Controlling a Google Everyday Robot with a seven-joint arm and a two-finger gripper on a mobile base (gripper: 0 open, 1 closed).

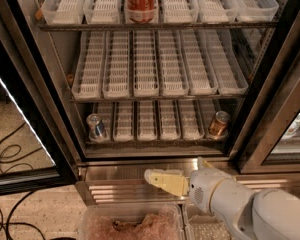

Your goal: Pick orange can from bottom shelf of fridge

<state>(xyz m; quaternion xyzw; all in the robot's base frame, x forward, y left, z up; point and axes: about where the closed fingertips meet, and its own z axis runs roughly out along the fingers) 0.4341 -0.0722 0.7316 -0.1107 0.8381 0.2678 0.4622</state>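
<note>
The orange can (219, 124) stands upright at the right end of the fridge's bottom shelf (150, 120), in the rightmost white lane tray. The fridge (270, 84) is open, and its racks face me. My gripper (165, 181) is below and in front of the shelf, over the ribbed steel base (115, 176). It points left, sits left of and lower than the orange can, and is well apart from it. It holds nothing that I can see.
A blue-and-silver can (96, 127) stands at the left end of the bottom shelf. A red cola can (141, 3) is on the top rack. The black door frame (35, 124) is at the left, with cables (10, 149) on the floor. A plastic container (130, 224) sits below my arm.
</note>
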